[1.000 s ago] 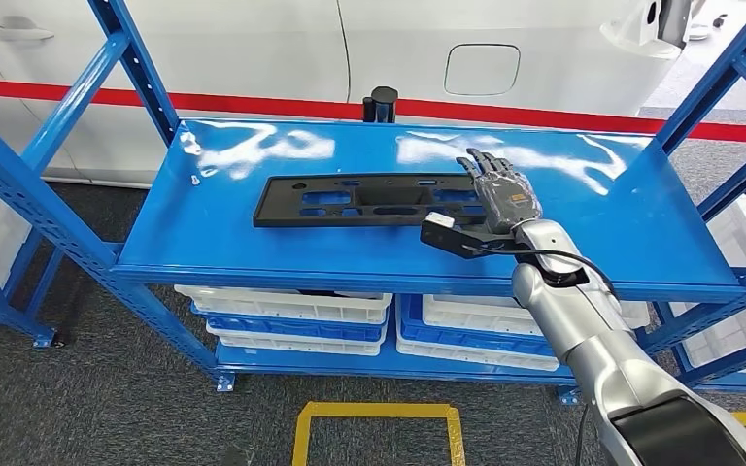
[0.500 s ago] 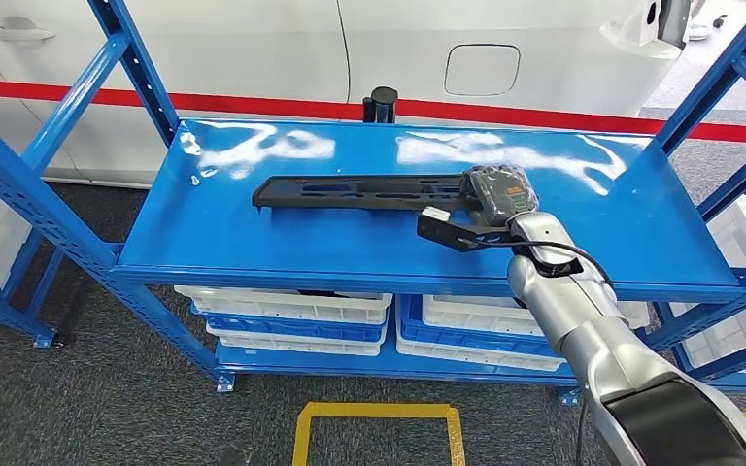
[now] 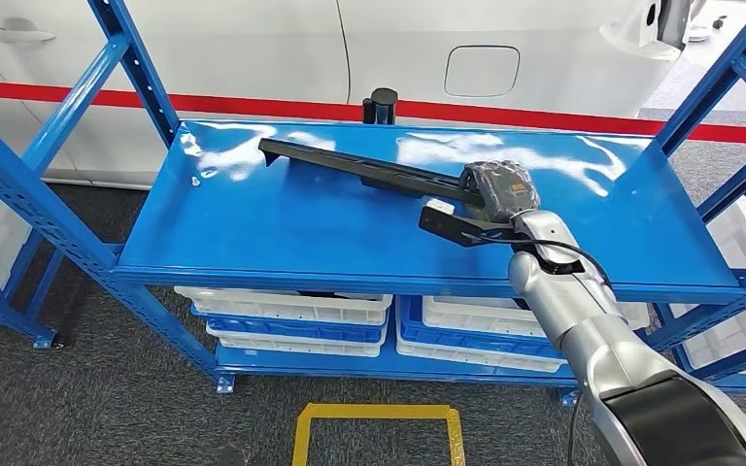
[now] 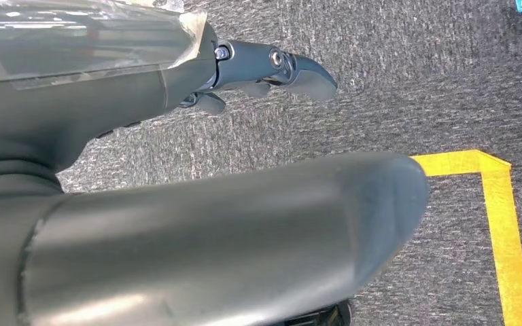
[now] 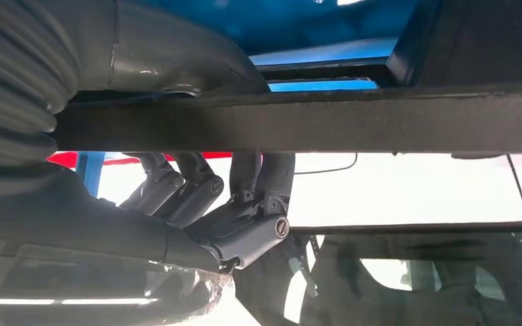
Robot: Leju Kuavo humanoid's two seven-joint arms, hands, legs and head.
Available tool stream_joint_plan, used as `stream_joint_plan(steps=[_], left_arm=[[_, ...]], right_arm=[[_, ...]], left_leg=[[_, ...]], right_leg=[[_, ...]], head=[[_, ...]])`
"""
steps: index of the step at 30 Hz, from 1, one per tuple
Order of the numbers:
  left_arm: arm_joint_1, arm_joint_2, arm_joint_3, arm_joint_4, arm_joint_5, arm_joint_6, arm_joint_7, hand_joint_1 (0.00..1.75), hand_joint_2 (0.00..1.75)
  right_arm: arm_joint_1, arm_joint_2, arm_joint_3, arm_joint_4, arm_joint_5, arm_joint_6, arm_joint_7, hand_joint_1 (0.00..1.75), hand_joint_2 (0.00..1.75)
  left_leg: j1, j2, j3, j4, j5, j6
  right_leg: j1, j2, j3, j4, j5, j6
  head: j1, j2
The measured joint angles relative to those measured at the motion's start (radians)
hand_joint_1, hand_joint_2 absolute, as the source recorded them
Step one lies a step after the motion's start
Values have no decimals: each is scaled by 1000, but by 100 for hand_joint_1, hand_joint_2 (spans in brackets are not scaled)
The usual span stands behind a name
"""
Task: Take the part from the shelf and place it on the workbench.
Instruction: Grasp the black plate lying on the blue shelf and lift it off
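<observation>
The part [image 3: 369, 171] is a long black flat plastic frame with cut-outs. It hangs tilted over the blue shelf top [image 3: 301, 233], its far left end raised toward the back. My right hand [image 3: 500, 189] grips its right end, fingers curled over the edge. In the right wrist view the part [image 5: 353, 122] runs as a dark bar across the picture with my fingers [image 5: 245, 224] wrapped around it. My left hand [image 4: 177, 204] hangs over the grey floor with nothing in it, its fingers [image 4: 292, 68] apart.
Blue uprights [image 3: 136, 68] frame the shelf at both sides. White and blue bins [image 3: 282, 311] sit on the lower level. A black cylinder [image 3: 381, 102] stands behind the back edge, in front of a white car body [image 3: 398, 49]. Yellow floor tape [image 3: 379, 417] marks the carpet.
My right hand closed on the part's right end and lifted it off the shelf. The part turned on edge, and its left end swung up toward the back.
</observation>
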Motion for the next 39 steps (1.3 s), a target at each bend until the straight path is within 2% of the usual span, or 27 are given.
stream_joint_plan(steps=[4,12,20,25,32,38,39], left_arm=[[2,0,0,0,-28,21,-5,0,0],[7,0,0,0,-45,28,-18,0,0],[17,1,1,0,-45,36,-55,0,0],[17,1,1,0,-45,36,-58,0,0],[17,1,1,0,-45,11,-68,0,0],[17,1,3,0,-46,10,-69,0,0],[17,1,5,0,-46,10,-69,0,44]], right_arm=[[62,-11,-39,-107,-88,-18,-47,171,175],[150,-34,-105,-341,-200,-51,-88,171,175],[232,-102,-172,-593,-288,-114,-102,171,175],[267,-127,-193,-655,-294,-124,-109,171,175],[302,-144,-210,-725,-315,-175,-127,171,175],[314,-153,-217,-754,-318,-177,-127,171,175],[315,-154,-217,-756,-318,-177,-127,171,175]], left_leg=[[0,0,0,0,-1,-1],[1,1,1,0,-2,-2],[0,0,1,0,-4,-1],[0,1,2,0,-5,-1],[1,1,2,0,-6,-2],[1,1,2,0,-6,-2],[1,1,2,0,-6,-2]], right_leg=[[1,0,1,0,0,1],[1,1,1,0,-2,0],[1,0,2,0,-4,-2],[1,1,2,0,-4,-2],[2,1,2,0,-4,-2],[2,1,2,0,-4,-2],[2,1,2,0,-4,-2]], head=[[0,0],[0,0],[0,0],[0,0],[0,0],[0,0],[0,0]])
